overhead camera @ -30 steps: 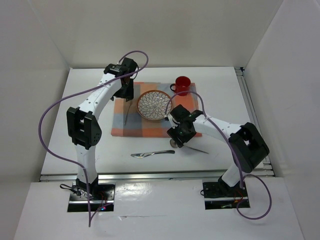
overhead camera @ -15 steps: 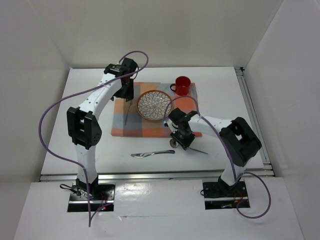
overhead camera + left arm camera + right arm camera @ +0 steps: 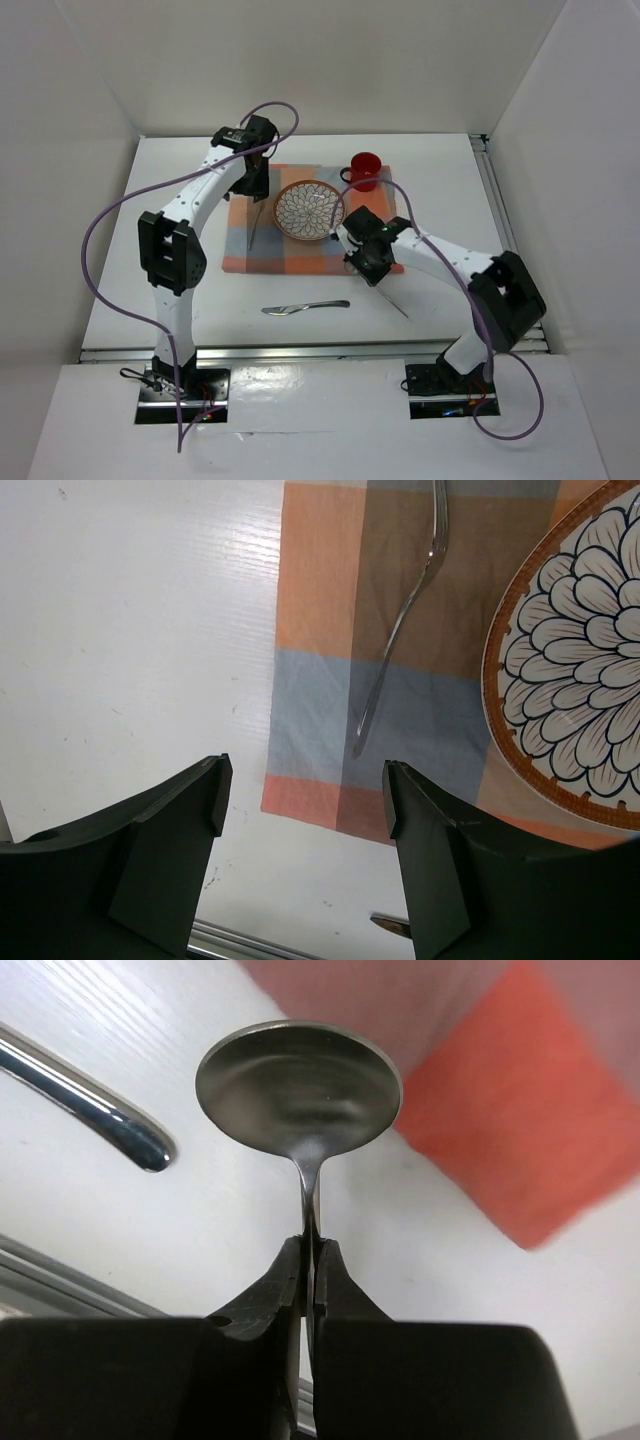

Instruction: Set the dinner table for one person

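Counter — white, walled, metal rail along its near edge; lies beneath both arms.
Carries a checked cloth with a patterned plate, fork and red mug; the knife lies on bare surface nearer the arms.
Right claw — clenched on the spoon at its neck, beside the cloth's corner.
Left claw: released, empty, over the cloth's edge near the fork.

No lettering, label, brand mark, number or sign can be read on the dinner table, on anything lying on it, or elsewhere in the three views
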Tool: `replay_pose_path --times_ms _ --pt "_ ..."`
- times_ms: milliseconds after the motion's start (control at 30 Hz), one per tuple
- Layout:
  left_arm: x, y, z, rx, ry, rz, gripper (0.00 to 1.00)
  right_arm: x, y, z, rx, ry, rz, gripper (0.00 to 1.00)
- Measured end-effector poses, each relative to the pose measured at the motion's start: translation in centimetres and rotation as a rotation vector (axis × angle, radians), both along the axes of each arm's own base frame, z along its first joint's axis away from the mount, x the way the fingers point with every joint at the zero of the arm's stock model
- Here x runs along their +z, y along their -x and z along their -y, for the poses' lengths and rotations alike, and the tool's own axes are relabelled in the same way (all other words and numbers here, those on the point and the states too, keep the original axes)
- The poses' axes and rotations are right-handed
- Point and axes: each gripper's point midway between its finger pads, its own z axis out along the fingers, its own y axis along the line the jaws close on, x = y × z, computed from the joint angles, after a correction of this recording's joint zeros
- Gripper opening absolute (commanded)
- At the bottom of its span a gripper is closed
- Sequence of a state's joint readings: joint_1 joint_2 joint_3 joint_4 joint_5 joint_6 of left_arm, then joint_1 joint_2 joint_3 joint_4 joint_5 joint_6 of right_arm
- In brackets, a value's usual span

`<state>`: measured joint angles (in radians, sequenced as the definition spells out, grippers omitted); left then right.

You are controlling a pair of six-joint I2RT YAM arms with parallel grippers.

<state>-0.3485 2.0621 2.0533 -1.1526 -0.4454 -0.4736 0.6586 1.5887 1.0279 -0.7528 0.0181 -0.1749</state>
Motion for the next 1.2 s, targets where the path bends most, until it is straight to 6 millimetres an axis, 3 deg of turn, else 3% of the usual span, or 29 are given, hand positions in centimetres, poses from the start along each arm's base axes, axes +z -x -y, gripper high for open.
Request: replay_pose_path --times_ms 233,367,467,533,700,867,1000,1033,1067,1200 --pt "0.0 -0.2 0.5 -0.006 0.026 0.012 0.79 7.8 -4.3 -0.4 -0.173 -0.128 0.239 0.0" --pt "0.8 0.5 0.7 -0.015 0.063 0.028 0.78 9.5 -9.1 1.0 -0.42 -0.204 0.247 0.0" --pt "2.4 0.7 0.9 -0.019 0.089 0.071 0.78 8.3 -13.8 1.6 -0.612 -0.232 0.22 0.0" --pt "3.3 0.7 0.9 -0.017 0.099 0.094 0.78 6.7 -15.1 1.4 -0.665 -0.235 0.187 0.0" --pt "3.7 0.9 0.9 -0.002 0.109 0.104 0.78 2.7 -17.0 -0.4 -0.733 -0.223 0.097 0.0" --pt "2.3 1.6 0.6 0.002 0.095 0.064 0.78 0.1 -17.5 -0.9 -0.773 -0.206 0.054 0.0" --pt "2.1 1.9 0.5 0.004 0.092 0.053 0.78 -0.8 -17.7 -1.0 -0.805 -0.213 0.033 0.32" --pt "2.1 1.9 0.5 0.004 0.092 0.053 0.78 -0.9 -17.8 -1.1 -0.808 -0.217 0.033 0.51" --pt "2.1 1.9 0.5 0.004 0.092 0.053 0.78 -0.9 -17.8 -1.1 -0.811 -0.222 0.033 0.58" --pt "2.1 1.9 0.5 0.004 0.092 0.053 0.77 -0.6 -18.3 -1.3 -0.817 -0.239 0.048 0.63"
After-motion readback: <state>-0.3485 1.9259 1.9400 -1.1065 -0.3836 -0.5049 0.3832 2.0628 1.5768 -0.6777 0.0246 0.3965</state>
